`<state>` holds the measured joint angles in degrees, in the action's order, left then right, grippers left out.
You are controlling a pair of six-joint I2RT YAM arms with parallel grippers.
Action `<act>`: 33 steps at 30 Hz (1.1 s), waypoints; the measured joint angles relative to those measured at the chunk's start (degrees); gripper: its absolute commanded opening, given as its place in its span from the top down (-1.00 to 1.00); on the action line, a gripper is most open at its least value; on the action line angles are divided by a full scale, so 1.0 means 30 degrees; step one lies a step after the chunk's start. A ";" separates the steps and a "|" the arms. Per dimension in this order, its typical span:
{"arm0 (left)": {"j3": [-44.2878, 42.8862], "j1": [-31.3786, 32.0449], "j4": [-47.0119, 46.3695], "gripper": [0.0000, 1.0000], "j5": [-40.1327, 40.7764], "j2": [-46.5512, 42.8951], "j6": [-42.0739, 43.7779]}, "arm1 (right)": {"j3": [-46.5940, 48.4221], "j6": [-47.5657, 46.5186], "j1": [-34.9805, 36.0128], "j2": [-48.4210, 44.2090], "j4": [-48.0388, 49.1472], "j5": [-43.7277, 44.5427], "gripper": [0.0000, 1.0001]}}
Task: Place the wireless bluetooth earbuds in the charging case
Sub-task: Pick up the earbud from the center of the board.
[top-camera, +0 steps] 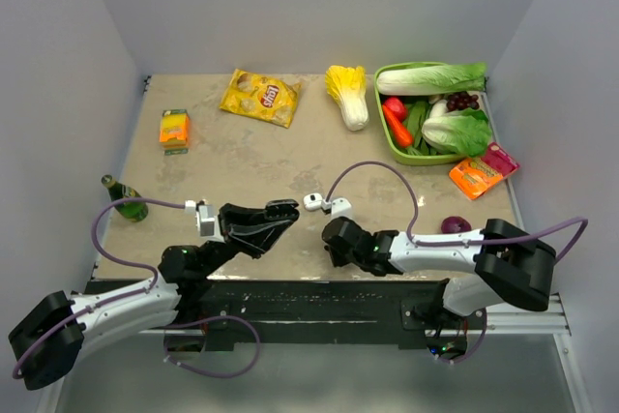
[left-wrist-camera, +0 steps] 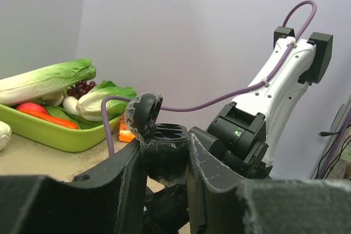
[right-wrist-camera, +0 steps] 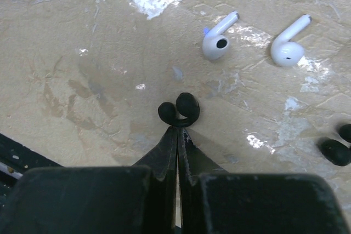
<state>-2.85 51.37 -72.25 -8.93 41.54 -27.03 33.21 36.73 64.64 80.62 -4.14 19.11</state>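
Charging case (left-wrist-camera: 164, 142), lid open, is grasped by left gripper (left-wrist-camera: 166, 160). Black earbud (right-wrist-camera: 180, 109) is touched by clenched right gripper (right-wrist-camera: 177, 131); white earbuds (right-wrist-camera: 215, 42) seen nearby.

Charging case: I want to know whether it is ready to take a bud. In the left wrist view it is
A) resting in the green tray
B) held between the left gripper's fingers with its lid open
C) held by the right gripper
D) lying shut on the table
B: the black charging case sits between the fingers of the left gripper, with its lid flipped up.
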 measured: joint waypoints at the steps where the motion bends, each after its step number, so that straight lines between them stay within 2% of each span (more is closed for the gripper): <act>1: 0.0000 0.0000 0.0000 1.00 0.0000 0.0015 0.0000 | 0.0000 0.0058 -0.0036 0.0000 -0.0036 0.0117 1.00; 14: 0.0000 0.0000 0.0109 1.00 0.0000 0.0036 0.0000 | 0.0146 0.0940 -0.0947 -0.0022 -0.0780 0.1304 1.00; 20: 0.0000 0.0000 0.0131 1.00 0.0000 0.0044 0.0000 | -0.0007 0.1231 -0.0947 -0.1508 -0.1472 0.1530 0.55; 23: 0.0000 0.0000 0.0124 1.00 0.0000 0.0073 0.0000 | 0.0029 0.1239 -0.0969 -0.1945 -0.1472 0.1814 0.40; 33: 0.0000 0.0000 0.0131 1.00 0.0000 0.0189 0.0000 | 0.0066 0.1115 -0.1056 -0.0525 -0.1413 0.1785 0.29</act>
<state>-2.85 51.37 -71.85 -8.93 42.11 -27.03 33.41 40.07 61.47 79.05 -8.38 24.47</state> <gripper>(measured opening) 0.347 0.346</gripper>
